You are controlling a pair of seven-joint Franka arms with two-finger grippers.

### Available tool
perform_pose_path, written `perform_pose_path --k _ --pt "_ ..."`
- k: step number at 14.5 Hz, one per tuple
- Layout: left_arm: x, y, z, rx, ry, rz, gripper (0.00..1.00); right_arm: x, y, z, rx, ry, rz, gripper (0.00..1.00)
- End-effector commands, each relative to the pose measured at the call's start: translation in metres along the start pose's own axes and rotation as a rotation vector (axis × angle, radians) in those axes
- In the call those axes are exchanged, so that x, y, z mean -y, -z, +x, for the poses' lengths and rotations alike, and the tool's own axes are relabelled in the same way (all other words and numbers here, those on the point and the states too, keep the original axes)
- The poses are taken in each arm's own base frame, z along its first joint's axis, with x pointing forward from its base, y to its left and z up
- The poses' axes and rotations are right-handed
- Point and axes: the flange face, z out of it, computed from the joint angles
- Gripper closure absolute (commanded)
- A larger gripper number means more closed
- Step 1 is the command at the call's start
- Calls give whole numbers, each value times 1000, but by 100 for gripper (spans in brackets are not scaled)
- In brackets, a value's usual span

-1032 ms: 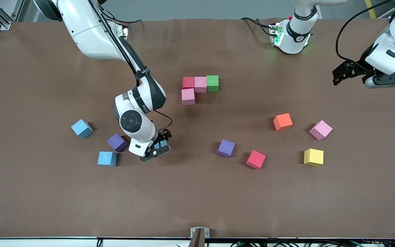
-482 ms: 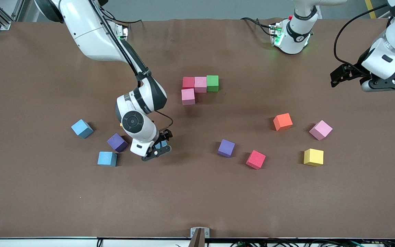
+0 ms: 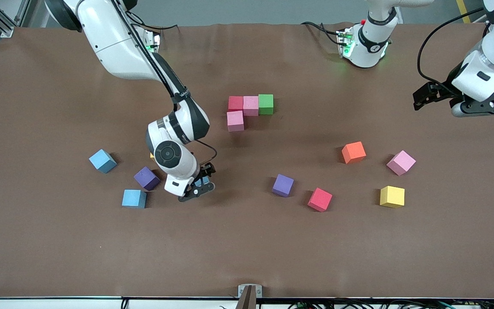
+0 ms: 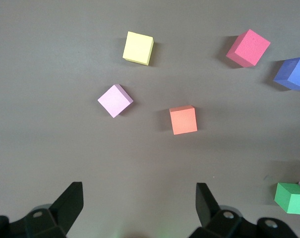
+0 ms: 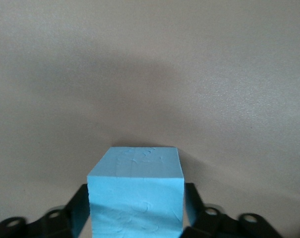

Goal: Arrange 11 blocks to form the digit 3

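**Operator:** Brown counter (image 3: 247,249), blocks all over it. Where is mine?

**Spotter:** Your right end effector (image 3: 199,185) is down toward the right arm's end of the counter, about midway between the base edge and the camera edge. Its fingers are closing on the two opposite side faces of a blue block (image 5: 135,198). The block looks to be resting on the counter, not yet lifted.

**Operator:** How will it handle?

**Spotter:** You should expect it to be very light. It is matte foam, so it is soft and grippy rather than slippery, and not fragile. If you squeeze hard the sides will probably dent. You are closing low on flat, parallel faces and square to them, which seems the right hold, since a corner grip would likely let it twist.

**Operator:** Anything close by?

**Spotter:** You have a purple block (image 3: 146,178) just beside the wrist, so lift straight up.

**Operator:** And the left arm?

**Spotter:** Your left end effector (image 4: 139,191) waits with its fingers wide apart, holding nothing, over the left arm's end. The digit start (image 3: 250,105) lies mid-counter, nearer the base edge.
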Motion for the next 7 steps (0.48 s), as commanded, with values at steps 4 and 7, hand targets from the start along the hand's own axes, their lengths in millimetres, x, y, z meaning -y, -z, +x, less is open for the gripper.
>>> perform_pose_path --k 4,7 --pt "2 -3 4 -4 -11 -1 0 27 11 -6 42 -84 16 72" --pt "3 -3 5 -4 -8 -1 0 65 11 -12 49 -197 15 72"
